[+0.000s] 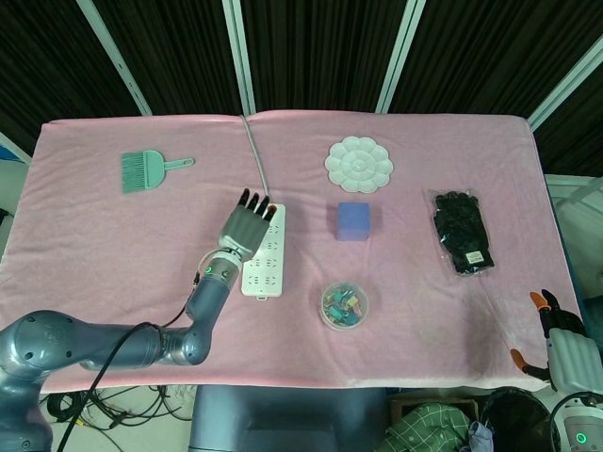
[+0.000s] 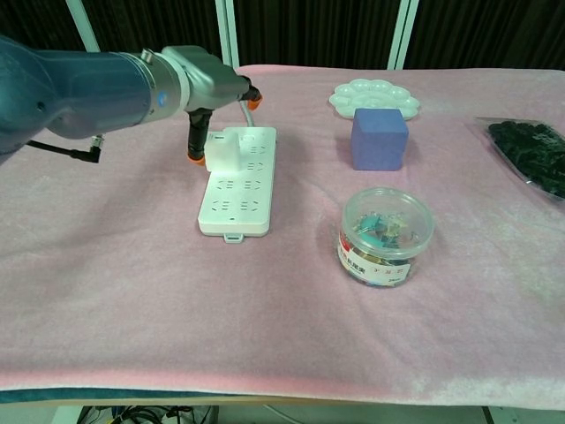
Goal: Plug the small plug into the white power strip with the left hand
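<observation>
Chest view shows us the small plug point(image 2: 225, 148) seated in the white power strip point(image 2: 238, 181), our left hand point(image 2: 201, 84) spread, holding nothing. We see a purple block point(image 2: 380, 139) and clip jar point(image 2: 387, 235) well apart to its right.

White power strip point(image 2: 238, 181): long, flat, rectangular, with several rows of sockets on its upper face. It lies flat on the pink-covered bench point(image 2: 132, 291), long axis running from 6 to 12 o'clock, grey cord point(image 1: 254, 155) leaving its 12 o'clock end. Small plug point(image 2: 223, 151): white, blocky, seated upright in a socket on the strip's left side towards the 12 o'clock end, standing free.
</observation>
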